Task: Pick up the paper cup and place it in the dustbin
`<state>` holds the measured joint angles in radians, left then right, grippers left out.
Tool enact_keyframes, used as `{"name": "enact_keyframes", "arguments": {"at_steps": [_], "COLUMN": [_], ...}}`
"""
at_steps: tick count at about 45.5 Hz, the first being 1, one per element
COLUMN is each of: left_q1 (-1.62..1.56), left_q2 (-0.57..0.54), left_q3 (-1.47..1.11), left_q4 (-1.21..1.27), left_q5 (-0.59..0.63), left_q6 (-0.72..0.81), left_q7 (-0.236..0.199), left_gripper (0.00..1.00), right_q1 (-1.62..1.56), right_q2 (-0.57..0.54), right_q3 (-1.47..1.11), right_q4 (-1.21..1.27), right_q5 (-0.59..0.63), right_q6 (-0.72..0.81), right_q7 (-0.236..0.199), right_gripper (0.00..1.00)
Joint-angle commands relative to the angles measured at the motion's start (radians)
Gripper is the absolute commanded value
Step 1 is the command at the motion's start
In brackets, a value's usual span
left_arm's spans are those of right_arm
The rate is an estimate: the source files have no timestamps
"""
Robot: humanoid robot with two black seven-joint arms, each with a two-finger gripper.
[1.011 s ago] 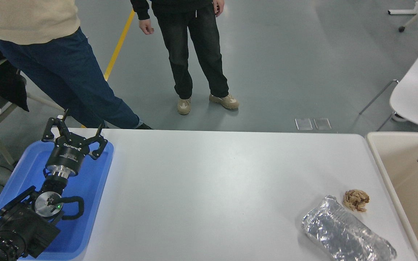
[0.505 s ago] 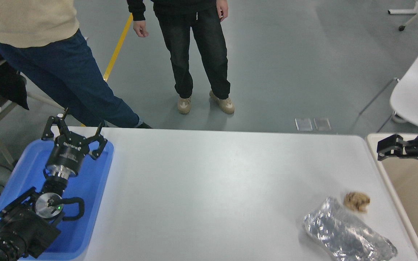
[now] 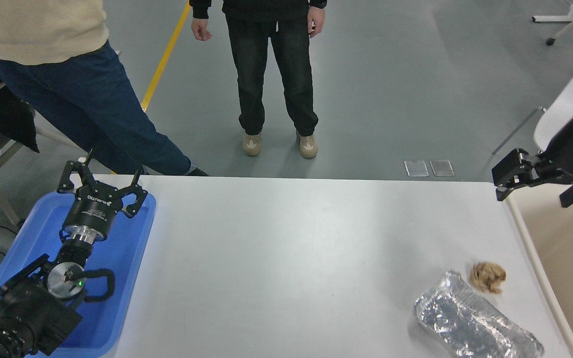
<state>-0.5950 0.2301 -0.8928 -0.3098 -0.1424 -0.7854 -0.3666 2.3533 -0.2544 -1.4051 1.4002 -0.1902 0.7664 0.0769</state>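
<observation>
Right pincer [image 3: 540,188] hangs over the dustbin's [image 3: 560,258] far corner, fingers apart and holding nothing. Paper cup not visible on the desk [image 3: 286,258] (presumably inside the bin, hidden by its wall). Left pincer [image 3: 101,183] parked over the blue tray [image 3: 122,278], fingers spread.
</observation>
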Motion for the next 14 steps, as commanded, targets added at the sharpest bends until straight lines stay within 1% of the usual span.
{"name": "enact_keyframes", "arguments": {"at_steps": [1,14], "left_q1": [0.000,0.000], "left_q2": [0.000,0.000], "left_q3": [0.000,0.000], "left_q4": [0.000,0.000], "left_q5": [0.000,0.001], "left_q6": [0.000,0.000], "left_q7": [0.000,0.000], "left_gripper": [1.00,1.00], "right_q1": [0.060,0.063], "right_q2": [0.060,0.076], "right_q3": [0.101,0.068], "right_q4": [0.006,0.010], "right_q5": [0.000,0.009], "right_q6": [0.019,0.019], "right_q7": [0.000,0.000], "right_gripper": [1.00,1.00]}}
